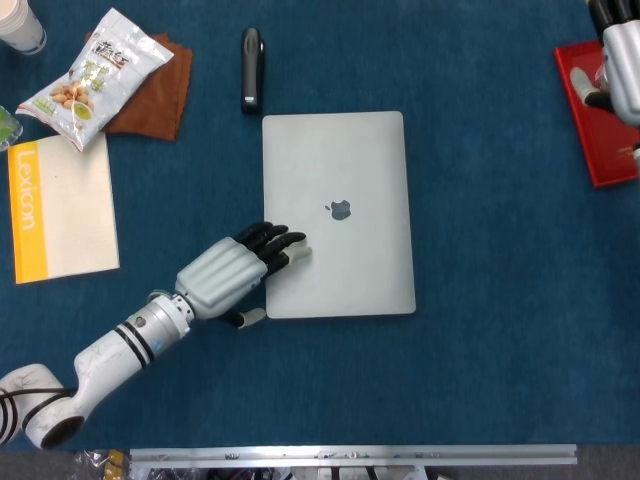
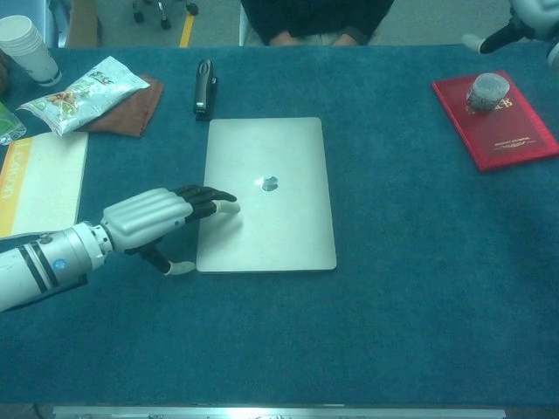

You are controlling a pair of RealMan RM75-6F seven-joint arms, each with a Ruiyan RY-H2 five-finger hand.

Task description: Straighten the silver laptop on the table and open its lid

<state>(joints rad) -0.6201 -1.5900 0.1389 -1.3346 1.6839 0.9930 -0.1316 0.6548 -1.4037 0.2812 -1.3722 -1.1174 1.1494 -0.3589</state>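
Left hand [image 1: 232, 277] lay flat, fingers spread on closed silver laptop [image 1: 338, 214], gripping nothing; pressing on risked over-rotating it, lid unopened. Right hand [image 1: 622, 62], far beyond laptop: grip unclear.

Blue-carpeted table [image 2: 419, 288] — grey floor [image 2: 218, 22] with a yellow line behind.

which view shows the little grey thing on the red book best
Chest view: the grey round object sits in full sight on the red book. In the head view the right hand covers that spot, so it doesn't show.
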